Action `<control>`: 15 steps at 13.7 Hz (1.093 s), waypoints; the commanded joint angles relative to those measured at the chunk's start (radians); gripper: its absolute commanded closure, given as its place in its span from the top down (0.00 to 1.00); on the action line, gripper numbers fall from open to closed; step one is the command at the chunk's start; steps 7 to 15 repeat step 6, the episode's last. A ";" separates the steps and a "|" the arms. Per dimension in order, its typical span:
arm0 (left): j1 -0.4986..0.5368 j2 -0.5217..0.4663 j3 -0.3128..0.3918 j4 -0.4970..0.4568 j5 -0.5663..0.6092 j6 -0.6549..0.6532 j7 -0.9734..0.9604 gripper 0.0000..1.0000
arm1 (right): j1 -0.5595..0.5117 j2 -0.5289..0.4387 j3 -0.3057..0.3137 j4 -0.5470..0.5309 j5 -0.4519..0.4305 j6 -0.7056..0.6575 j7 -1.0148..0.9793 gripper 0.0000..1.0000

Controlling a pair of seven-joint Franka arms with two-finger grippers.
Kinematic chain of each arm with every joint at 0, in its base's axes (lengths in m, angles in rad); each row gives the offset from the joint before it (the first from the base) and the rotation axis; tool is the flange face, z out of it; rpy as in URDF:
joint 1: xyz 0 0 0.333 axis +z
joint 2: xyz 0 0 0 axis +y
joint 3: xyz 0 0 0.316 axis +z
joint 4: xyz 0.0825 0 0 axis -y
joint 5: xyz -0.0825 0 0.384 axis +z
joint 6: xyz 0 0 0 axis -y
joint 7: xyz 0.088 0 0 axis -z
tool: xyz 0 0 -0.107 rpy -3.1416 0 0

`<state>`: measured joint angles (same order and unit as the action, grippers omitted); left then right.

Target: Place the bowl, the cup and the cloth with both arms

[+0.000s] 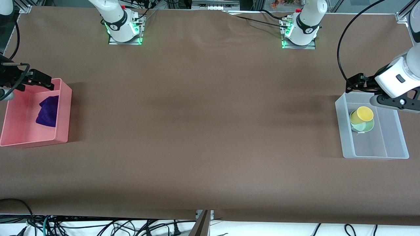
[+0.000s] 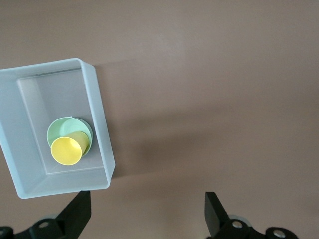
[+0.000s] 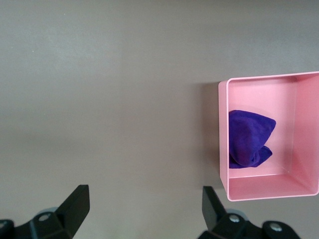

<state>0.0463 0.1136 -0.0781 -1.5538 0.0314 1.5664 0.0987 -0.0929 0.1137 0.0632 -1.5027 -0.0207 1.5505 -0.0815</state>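
Note:
The yellow cup (image 1: pixel 365 113) rests tilted in the pale green bowl (image 1: pixel 367 126), and both sit in a clear plastic bin (image 1: pixel 344 131) at the left arm's end of the table. My left gripper (image 1: pixel 357 83) is open and empty, high over the table beside that bin. The left wrist view shows the cup (image 2: pixel 66 151), the bowl (image 2: pixel 62 128), the bin (image 2: pixel 99 114) and the open gripper (image 2: pixel 148 214). The purple cloth (image 1: pixel 48 111) lies in a pink bin (image 1: pixel 64 111) at the right arm's end. My right gripper (image 1: pixel 41 80) is open and empty, over that bin's edge. The right wrist view shows the cloth (image 3: pixel 249 137), the bin (image 3: pixel 223 134) and the gripper (image 3: pixel 144 211).
A brown table surface (image 1: pixel 203 124) stretches between the two bins. The arm bases (image 1: pixel 124 29) stand along its edge farthest from the front camera. Cables (image 1: pixel 98 226) hang below the near edge.

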 commanded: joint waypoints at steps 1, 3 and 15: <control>-0.082 -0.162 0.074 -0.234 -0.018 0.168 -0.048 1.00 | -0.008 -0.005 0.006 0.003 0.001 -0.010 0.006 1.00; -0.077 -0.178 0.074 -0.258 -0.018 0.181 -0.057 1.00 | -0.008 -0.005 0.004 0.003 0.001 -0.010 0.006 1.00; -0.071 -0.177 0.070 -0.255 -0.018 0.181 -0.057 1.00 | -0.008 -0.005 0.006 0.003 0.002 -0.010 0.006 1.00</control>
